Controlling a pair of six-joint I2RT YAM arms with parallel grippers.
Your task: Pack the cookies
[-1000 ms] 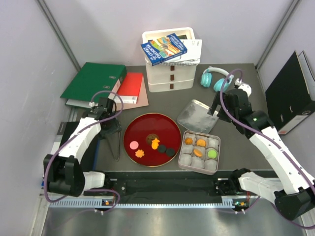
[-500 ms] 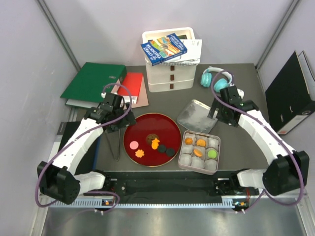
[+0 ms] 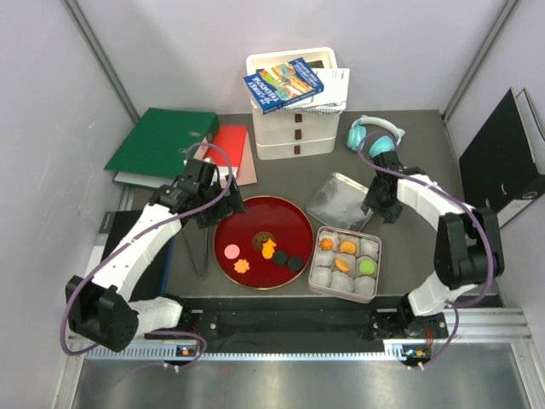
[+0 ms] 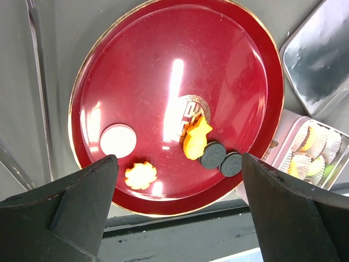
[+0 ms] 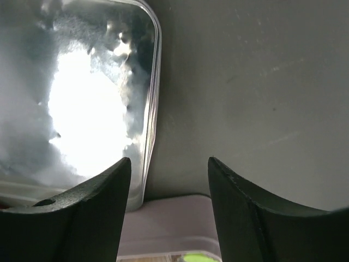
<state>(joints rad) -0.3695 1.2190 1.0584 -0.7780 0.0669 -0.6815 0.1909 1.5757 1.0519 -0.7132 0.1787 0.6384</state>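
left wrist view: left gripper [image 4: 178,158] spread wide, empty, above red plate [image 4: 136,82]; five cookies [image 4: 196,139] loose on it, others sit in the cookie box [image 3: 378,266]. two dark ones touch, so a pinch may drag both. right gripper [image 5: 169,161] open, empty, over metal lid [image 5: 82,109] edge; could nudge it

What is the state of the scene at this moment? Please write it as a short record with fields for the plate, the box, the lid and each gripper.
plate: red plate with one pink cookie, two orange cookies and two dark cookies
box: box of paper cups, with three packed orange cookies and one green cookie
lid: silver lid, off, on the table behind the box
left gripper: left gripper, open, empty, above the plate
right gripper: right gripper, open, empty, above the lid's edge
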